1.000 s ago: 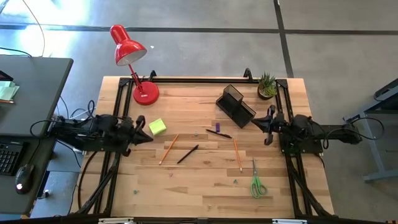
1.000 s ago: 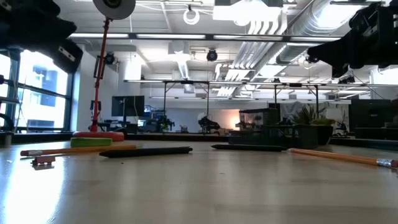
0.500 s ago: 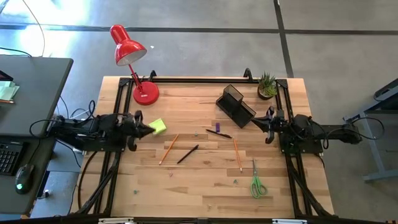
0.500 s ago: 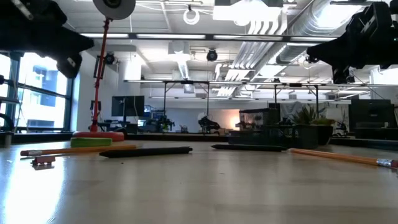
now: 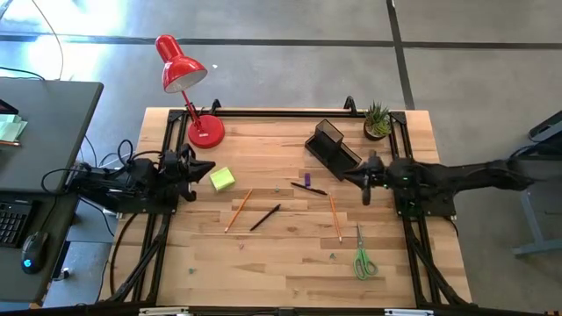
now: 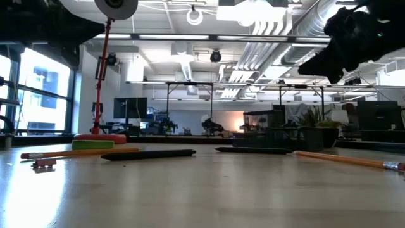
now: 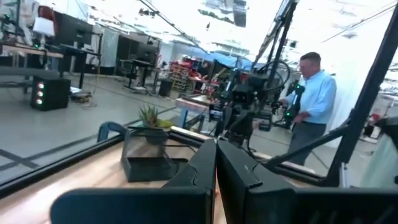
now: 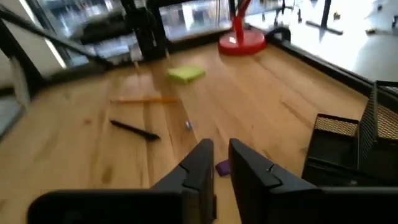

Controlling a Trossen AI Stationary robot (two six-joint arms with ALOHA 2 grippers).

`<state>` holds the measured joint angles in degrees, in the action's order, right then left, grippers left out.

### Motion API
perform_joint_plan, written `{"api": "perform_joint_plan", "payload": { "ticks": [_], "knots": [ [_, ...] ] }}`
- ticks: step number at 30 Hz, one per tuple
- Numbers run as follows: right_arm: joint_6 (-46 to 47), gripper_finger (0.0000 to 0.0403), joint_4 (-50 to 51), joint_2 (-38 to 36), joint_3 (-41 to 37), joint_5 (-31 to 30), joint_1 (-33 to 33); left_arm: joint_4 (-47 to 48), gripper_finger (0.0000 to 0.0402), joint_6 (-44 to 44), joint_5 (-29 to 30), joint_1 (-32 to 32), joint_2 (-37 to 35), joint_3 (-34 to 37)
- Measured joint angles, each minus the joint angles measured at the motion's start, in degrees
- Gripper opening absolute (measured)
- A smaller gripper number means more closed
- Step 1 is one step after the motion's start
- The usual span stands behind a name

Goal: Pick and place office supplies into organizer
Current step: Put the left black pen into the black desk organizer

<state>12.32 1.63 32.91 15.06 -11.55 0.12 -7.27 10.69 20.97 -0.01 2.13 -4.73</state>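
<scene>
The yellow-green sticky-note block [image 5: 222, 179] lies flat on the table's left part. One orange pencil [image 5: 238, 211] and a dark pen [image 5: 264, 218] lie mid-table. The purple marker [image 5: 302, 179] lies beside a second dark pen [image 5: 309, 188], with another pencil [image 5: 335, 218] close by. The green-handled scissors [image 5: 363, 259] lie near the right front. The black mesh organizer [image 5: 333, 147] stands at the far right. My left gripper [image 5: 198, 167] hovers shut just left of the sticky block. My right gripper [image 5: 364, 180], open by a narrow gap, hovers beside the organizer and points at the marker [image 8: 222, 167].
A red desk lamp [image 5: 184, 75] stands at the far left corner. A small potted plant [image 5: 378, 121] is behind the organizer. Black frame rails run along the table's edges. Bare wood lies toward the near edge. A person [image 7: 311, 93] stands in the room beyond the right side.
My left gripper has moved toward the table's far side and risen; the sticky block has stayed put. My right gripper has reached toward the table's left, past the organizer's near corner, and now sits closer to the marker.
</scene>
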Motion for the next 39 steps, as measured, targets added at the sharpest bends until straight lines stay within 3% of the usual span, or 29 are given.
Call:
{"api": "perform_joint_plan", "payload": {
  "ticks": [2,5,10,15,22,28,34,39],
  "knots": [
    [-0.61,0.0071,2.67,7.06,4.1,0.06,0.0,0.56,0.0001,1.12,-0.43,-0.02,0.05,0.0],
    [-0.49,0.0075,6.22,18.07,9.62,0.06,0.0,5.08,0.0001,3.52,-5.76,-0.02,0.09,0.1],
    [-0.25,0.007,7.81,35.83,15.27,1.71,0.02,3.66,0.0001,4.09,-6.0,-0.02,0.01,0.09],
    [0.7,0.0054,7.69,46.63,18.11,2.69,0.04,3.15,0.0001,3.42,-6.86,-0.01,-0.04,0.09],
    [0.71,0.0035,6.21,47.67,19.29,3.46,0.04,3.13,0.0001,3.11,-7.63,-0.02,0.03,0.09],
    [0.7,0.0048,5.93,46.38,19.33,3.47,0.04,3.13,0.0001,3.11,-9.68,-0.03,4.59,-0.05],
    [2.91,0.007,6.73,46.49,19.33,2.38,0.17,4.84,0.0001,4.65,-9.86,-0.05,17.46,-4.71],
    [4.17,0.0078,6.8,46.49,19.33,1.19,2.12,5.17,0.0001,6.1,-7.72,-2.94,34.65,-12.01]
  ]
}}
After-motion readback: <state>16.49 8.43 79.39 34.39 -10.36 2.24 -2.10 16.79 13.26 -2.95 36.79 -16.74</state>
